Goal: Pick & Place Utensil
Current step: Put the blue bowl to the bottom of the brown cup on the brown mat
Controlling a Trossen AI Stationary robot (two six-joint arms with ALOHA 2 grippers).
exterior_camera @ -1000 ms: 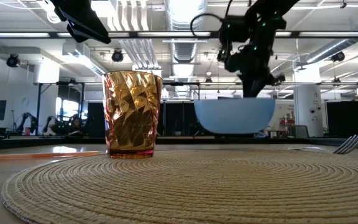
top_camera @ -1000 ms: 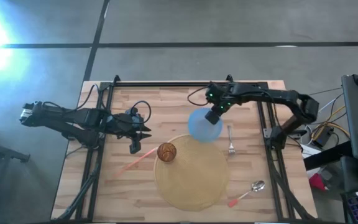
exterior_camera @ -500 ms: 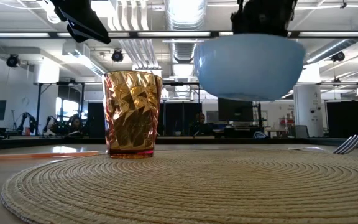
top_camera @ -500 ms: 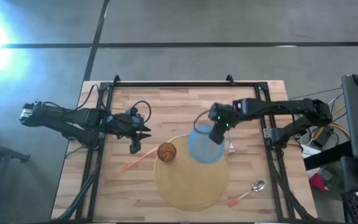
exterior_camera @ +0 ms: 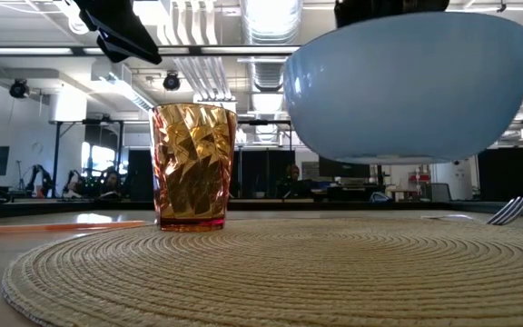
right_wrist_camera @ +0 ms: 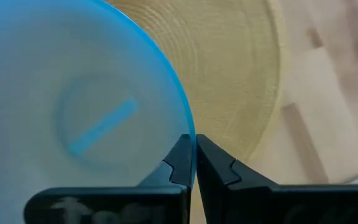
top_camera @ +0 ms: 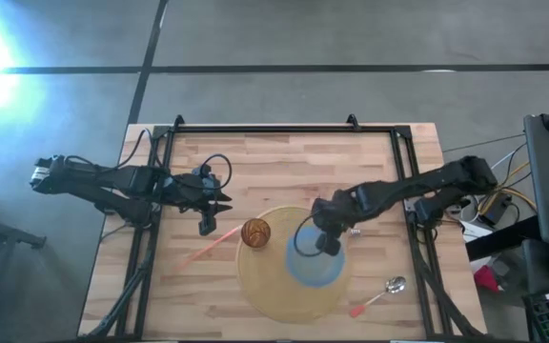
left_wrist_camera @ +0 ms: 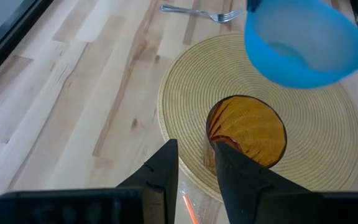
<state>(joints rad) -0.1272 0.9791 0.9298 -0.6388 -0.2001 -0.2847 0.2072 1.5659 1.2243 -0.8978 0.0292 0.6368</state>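
Observation:
My right gripper (top_camera: 329, 244) is shut on a light blue bowl (top_camera: 313, 257) and hangs over the round woven placemat (top_camera: 270, 295). The low view shows the bowl (exterior_camera: 407, 86) clear of the mat. An amber faceted glass (top_camera: 256, 232) stands upright on the mat's left part. The fork (exterior_camera: 509, 211) lies on the wood right of the mat. A spoon with a red handle (top_camera: 381, 293) lies near the mat's right near edge. My left gripper (top_camera: 207, 225) waits open above the table, left of the glass, touching nothing. My right gripper pinches the bowl's rim (right_wrist_camera: 180, 115) on the bowl's far side, one finger inside and one outside the wall. The fingers (right_wrist_camera: 178, 163) come from above, slanting down. The bowl is lifted clear of the placemat, roughly level with its mouth up.
An orange stick (top_camera: 201, 253) lies on the wood left of the mat, near my left gripper. Black rails (top_camera: 143, 257) run along the table's left, right and far sides. Bare wood lies at the table's far middle (top_camera: 274, 162).
My right gripper has carried the bowl from the far side of the mat toward the table's near edge, and the bowl now hangs over the mat's middle. It stayed lifted the whole way. The gripper has kept its hold.

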